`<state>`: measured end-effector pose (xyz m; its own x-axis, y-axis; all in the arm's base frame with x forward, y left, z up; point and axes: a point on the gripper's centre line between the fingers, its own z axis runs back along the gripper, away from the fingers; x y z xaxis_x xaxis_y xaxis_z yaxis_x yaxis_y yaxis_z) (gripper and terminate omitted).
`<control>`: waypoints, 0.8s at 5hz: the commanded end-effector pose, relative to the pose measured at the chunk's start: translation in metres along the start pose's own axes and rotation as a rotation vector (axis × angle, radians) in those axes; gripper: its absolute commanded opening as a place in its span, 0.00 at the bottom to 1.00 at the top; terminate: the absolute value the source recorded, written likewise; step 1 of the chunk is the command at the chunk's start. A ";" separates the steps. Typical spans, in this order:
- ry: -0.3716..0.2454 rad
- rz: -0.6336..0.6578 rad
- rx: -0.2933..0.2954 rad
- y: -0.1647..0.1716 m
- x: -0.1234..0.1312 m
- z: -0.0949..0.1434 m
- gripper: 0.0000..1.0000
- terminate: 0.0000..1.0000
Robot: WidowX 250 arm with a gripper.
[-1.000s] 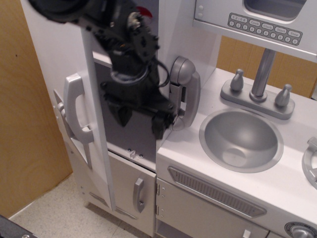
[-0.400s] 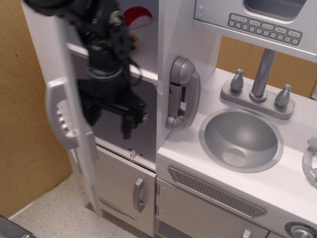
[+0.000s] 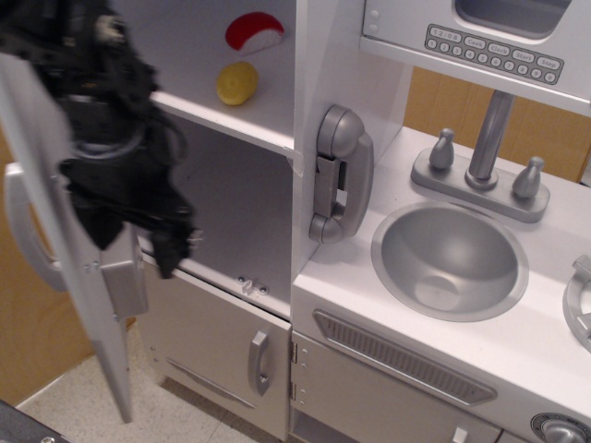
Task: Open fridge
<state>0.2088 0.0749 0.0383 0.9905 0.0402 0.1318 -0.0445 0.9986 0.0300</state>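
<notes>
The fridge door stands swung wide open to the left, seen edge-on, with its curved handle on the outer side. The white shelved interior is exposed, with a yellow toy and a red-and-white toy on the upper shelf. My black gripper hangs at the inner face of the open door, fingers pointing down and apart, holding nothing.
A shorter white door with a small handle sits below the fridge compartment. A toy phone hangs on the wall to the right. A sink with faucet, a vent-grille cabinet and a microwave panel lie further right.
The fridge door has swung much farther open to the left. My gripper has moved left with it, uncovering the shelf and the toys.
</notes>
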 end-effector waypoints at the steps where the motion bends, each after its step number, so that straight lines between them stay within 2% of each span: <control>1: -0.053 -0.007 0.034 0.076 0.007 0.033 1.00 0.00; 2: -0.064 0.008 0.064 0.109 0.008 0.028 1.00 0.00; 3: -0.075 0.031 0.138 0.142 0.006 0.019 1.00 0.00; 4: -0.083 0.107 0.152 0.181 0.007 0.015 1.00 0.00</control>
<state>0.2075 0.2434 0.0373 0.9737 0.1348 0.1838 -0.1593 0.9791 0.1260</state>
